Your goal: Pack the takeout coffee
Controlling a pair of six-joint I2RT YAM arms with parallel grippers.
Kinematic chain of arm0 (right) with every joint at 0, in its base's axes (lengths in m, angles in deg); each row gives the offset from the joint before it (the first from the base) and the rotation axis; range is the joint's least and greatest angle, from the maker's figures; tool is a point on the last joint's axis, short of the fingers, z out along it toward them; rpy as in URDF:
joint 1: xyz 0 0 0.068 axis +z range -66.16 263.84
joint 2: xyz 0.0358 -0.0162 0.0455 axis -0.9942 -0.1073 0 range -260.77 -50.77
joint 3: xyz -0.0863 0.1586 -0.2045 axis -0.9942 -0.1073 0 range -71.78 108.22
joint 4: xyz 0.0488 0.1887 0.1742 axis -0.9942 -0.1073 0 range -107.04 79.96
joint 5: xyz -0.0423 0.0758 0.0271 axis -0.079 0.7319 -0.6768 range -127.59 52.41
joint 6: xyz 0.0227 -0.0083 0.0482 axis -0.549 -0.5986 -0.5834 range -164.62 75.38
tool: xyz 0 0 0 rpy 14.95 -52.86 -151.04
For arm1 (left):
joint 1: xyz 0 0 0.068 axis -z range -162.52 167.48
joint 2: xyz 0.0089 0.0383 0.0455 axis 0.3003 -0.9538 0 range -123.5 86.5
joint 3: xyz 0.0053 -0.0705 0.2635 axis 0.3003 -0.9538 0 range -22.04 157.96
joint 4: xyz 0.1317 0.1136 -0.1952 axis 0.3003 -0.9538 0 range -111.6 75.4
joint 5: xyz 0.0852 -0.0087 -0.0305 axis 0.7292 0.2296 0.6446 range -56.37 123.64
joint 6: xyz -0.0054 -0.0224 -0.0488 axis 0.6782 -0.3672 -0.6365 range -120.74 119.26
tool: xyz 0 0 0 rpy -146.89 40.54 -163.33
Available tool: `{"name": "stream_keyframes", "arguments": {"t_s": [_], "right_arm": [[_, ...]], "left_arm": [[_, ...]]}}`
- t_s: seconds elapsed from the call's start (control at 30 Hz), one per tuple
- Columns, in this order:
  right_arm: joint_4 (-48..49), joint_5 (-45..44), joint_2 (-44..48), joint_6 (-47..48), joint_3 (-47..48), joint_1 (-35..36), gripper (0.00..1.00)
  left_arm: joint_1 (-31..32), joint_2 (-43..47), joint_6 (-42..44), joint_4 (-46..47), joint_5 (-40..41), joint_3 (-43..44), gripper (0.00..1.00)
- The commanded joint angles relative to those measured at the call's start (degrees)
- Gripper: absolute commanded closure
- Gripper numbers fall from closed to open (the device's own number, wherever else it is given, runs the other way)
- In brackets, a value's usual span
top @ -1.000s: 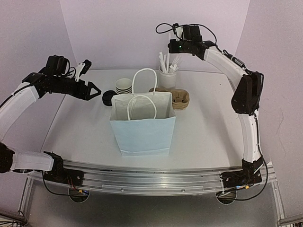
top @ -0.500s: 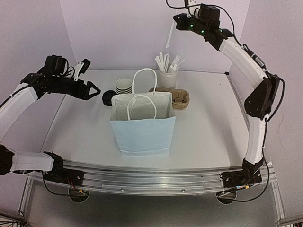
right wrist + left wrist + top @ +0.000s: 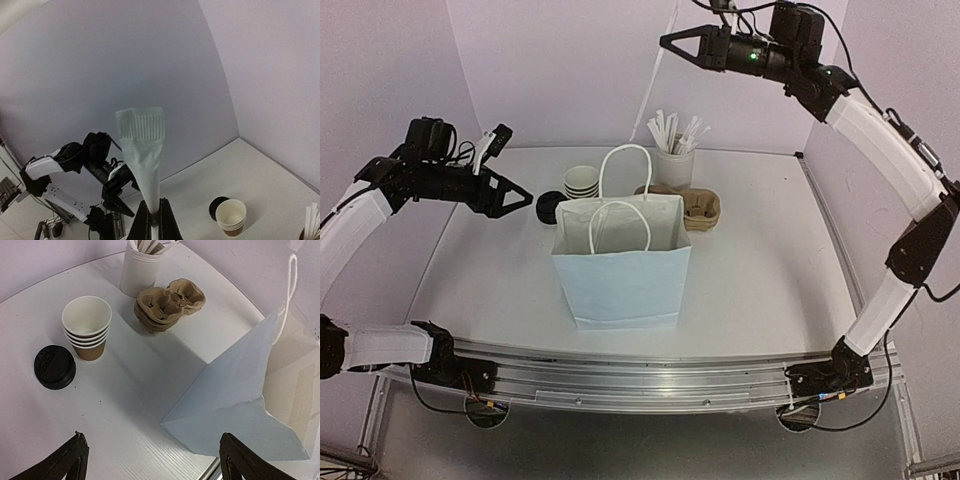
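Note:
A stack of brown paper cups (image 3: 581, 181) (image 3: 87, 327) (image 3: 232, 215) stands at the back of the table, open and white inside. One black lid (image 3: 549, 207) (image 3: 55, 367) lies flat beside it. My left gripper (image 3: 520, 197) (image 3: 152, 436) hovers open to the left of the lid, with nothing between its fingers. My right gripper (image 3: 665, 42) (image 3: 154, 202) is raised high above the back of the table. It is shut on a long white paper-wrapped stick (image 3: 656, 85) (image 3: 142, 150), which hangs slanted below it.
A pale blue paper bag (image 3: 622, 270) (image 3: 240, 400) stands open mid-table with its white handles up. Behind it are a white holder of white sticks (image 3: 674, 165) (image 3: 140, 272) and stacked brown cardboard cup carriers (image 3: 700, 208) (image 3: 167, 302). Walls close in the back and sides.
My right arm has lifted up and swung left, drawing the white stick clear of the holder. The left arm has shifted only slightly.

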Motion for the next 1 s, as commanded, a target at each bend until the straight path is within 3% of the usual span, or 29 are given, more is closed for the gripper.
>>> {"name": "stream_keyframes", "arguments": {"t_s": [0.0,0.23,0.43,0.67,0.83,0.97], "right_arm": [[-0.1,7.7,6.4,-1.1,-6.8,3.5,1.0],[-3.9,3.8,13.0,2.1,-16.2,7.1,1.0],[-6.3,-8.6,15.2,7.0,-26.2,12.8,1.0],[-5.8,-18.4,11.2,10.7,-26.9,19.2,1.0],[-5.5,-20.2,9.7,10.5,-26.6,20.9,0.86],[-5.6,-20.9,9.8,9.6,-26.8,21.2,0.62]], "left_arm": [[0.0,2.2,11.6,-6.3,-7.4,-0.8,0.1],[1.2,3.1,22.2,-14.4,-8.1,-4.9,0.13],[2.5,3.4,21.4,-13.1,-8.4,-6.8,0.13],[2.7,2.7,19.6,-11.9,-8.6,-5.9,0.13],[2.7,3.2,19.1,-11.8,-8.3,-6.3,0.12],[2.7,3.5,18.4,-11.6,-8.4,-6.4,0.12]]}}
